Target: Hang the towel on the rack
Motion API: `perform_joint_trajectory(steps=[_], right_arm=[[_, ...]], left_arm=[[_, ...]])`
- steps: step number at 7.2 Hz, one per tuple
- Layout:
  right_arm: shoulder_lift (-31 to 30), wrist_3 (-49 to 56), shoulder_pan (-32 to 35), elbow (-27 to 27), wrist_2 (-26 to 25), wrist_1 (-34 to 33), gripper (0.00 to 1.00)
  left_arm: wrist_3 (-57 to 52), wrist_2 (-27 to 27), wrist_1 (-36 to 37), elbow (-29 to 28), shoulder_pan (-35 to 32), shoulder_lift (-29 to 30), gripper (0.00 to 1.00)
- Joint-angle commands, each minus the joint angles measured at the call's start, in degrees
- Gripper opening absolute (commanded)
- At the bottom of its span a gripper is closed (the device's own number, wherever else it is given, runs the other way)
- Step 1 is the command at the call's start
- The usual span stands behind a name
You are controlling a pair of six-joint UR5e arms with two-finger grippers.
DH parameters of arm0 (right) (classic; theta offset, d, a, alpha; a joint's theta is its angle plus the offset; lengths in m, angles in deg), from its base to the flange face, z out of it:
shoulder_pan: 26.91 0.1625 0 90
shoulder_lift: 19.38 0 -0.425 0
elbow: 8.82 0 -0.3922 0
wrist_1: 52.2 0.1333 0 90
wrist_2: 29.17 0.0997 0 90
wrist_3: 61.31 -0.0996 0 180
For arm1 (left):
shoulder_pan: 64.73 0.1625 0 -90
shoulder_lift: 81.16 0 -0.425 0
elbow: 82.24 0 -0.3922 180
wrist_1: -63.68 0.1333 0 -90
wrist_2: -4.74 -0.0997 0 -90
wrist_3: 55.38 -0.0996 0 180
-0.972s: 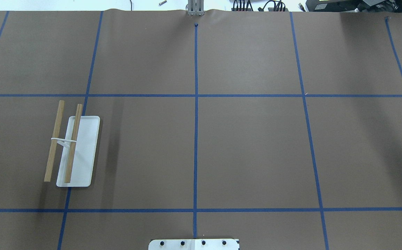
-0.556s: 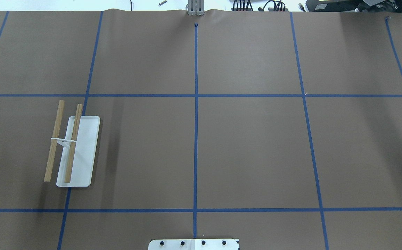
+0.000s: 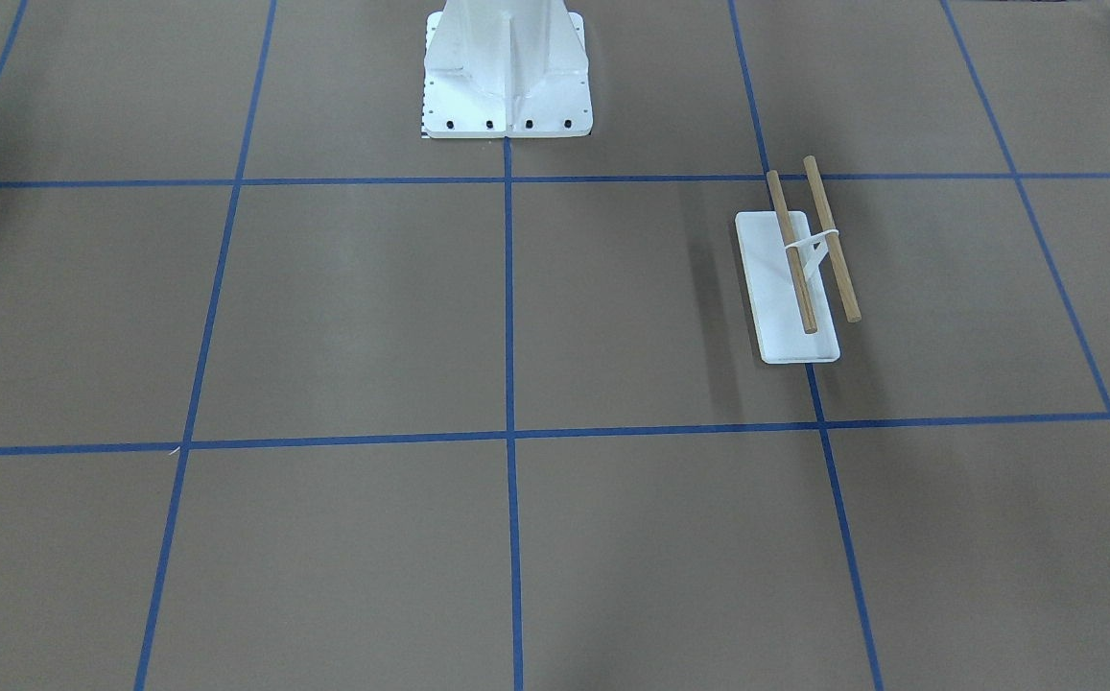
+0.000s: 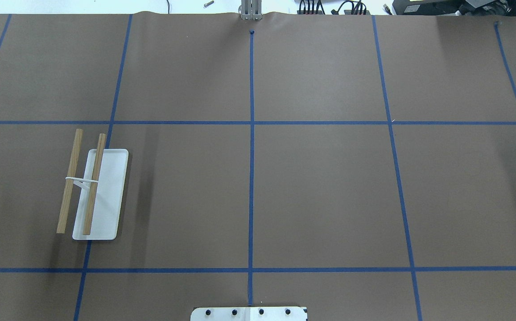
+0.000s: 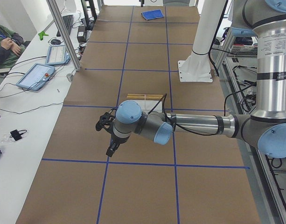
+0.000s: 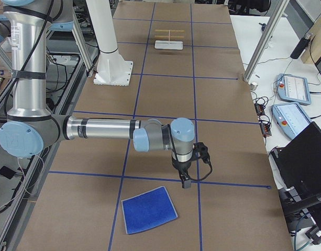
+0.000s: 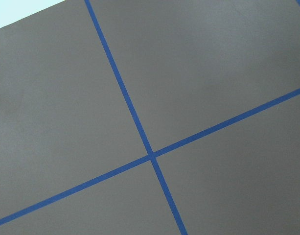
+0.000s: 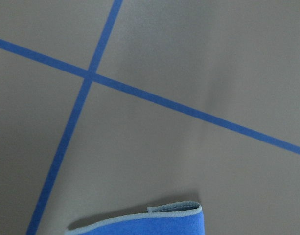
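Observation:
The blue towel (image 6: 148, 210) lies flat on the brown table, at the end on the robot's right. It also shows far off in the exterior left view (image 5: 152, 14), and its pale stitched edge shows in the right wrist view (image 8: 154, 223). The rack (image 4: 108, 187) stands on the robot's left side, with two wooden rods over a white base (image 3: 785, 326). The left gripper (image 5: 111, 150) hovers over bare table beyond the rack (image 5: 145, 96). The right gripper (image 6: 184, 182) hovers just beside the towel. I cannot tell whether either is open or shut.
The white robot pedestal (image 3: 507, 67) is bolted at the table's near middle. Blue tape lines grid the brown table (image 4: 329, 191). A side bench holds tablets (image 5: 38, 74), cables and a laptop (image 6: 307, 157). An operator (image 5: 3, 42) sits there.

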Motion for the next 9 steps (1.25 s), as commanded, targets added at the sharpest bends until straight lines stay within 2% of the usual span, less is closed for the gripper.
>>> perform_joint_trajectory(steps=[1,3,6,9], right_arm=[[-0.56,0.18,0.00,-8.69,6.87,8.12,1.00],[-0.39,0.01,0.00,-14.32,8.92,13.47,0.99],[0.22,0.18,0.00,-16.53,8.67,13.67,0.94],[0.67,0.27,0.00,-17.50,6.39,13.67,0.94]], left_arm=[[0.04,-0.01,-0.01,0.07,0.00,0.00,0.99],[-0.05,-0.01,-0.01,-0.02,0.00,0.00,0.99],[-0.14,-0.01,-0.01,-0.02,0.00,0.00,0.99],[-0.31,-0.01,-0.10,-0.02,0.00,-0.62,0.99]])
